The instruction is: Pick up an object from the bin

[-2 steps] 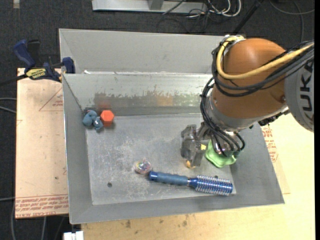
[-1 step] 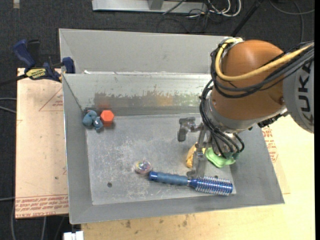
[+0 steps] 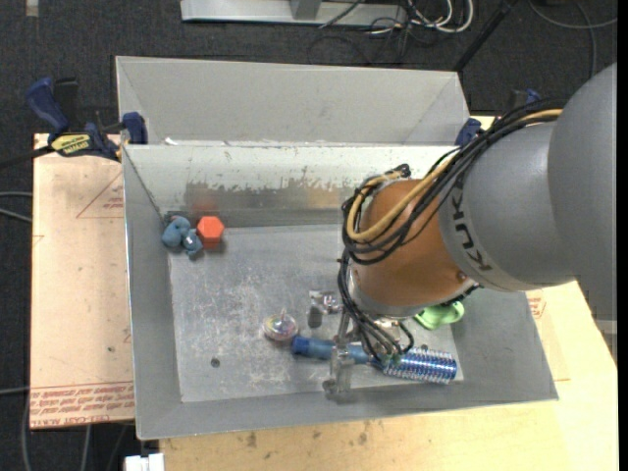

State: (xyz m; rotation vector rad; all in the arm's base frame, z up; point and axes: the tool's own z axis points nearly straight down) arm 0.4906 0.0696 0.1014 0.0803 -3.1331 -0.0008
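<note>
Looking down, camera view: a grey metal bin [image 3: 147, 263] is seen, with the arm [image 3: 549, 204] brought in from the right and its orange wrist cover [image 3: 402, 253] hung over the right half of the floor.
Jaws: they are seen spread apart, one finger [image 3: 317, 308] toward the bin's middle and the other [image 3: 339, 379] near the front wall. Nothing is clamped between them.
Thing under the jaws: the blue handle of a long round brush lies flat on the floor near the front wall, in the gap between the two fingers. Whether it is touched cannot be told.
Reason for the stance: the jaws are judged to be set astride the blue handle so that its sides would be met on closing.
Neighbours: the blue ribbed cylinder [image 3: 422, 365] just to the right, partly under the wrist cables, is the head of the same brush. A small clear, pinkish thing [image 3: 280, 329] lies near on the left. A green thing [image 3: 440, 314] is half hidden behind the cover.
Far corner: a blue lump [image 3: 179, 235] and an orange block [image 3: 210, 229] are lodged together against the back wall at the left, well apart from the jaws.
Step in hand: the grasp is judged not yet made, and nothing is lifted.
Risk: the brush's ribbed head could be nudged or caught, and the blue handle could be pushed aside if it is met off-centre.
</note>
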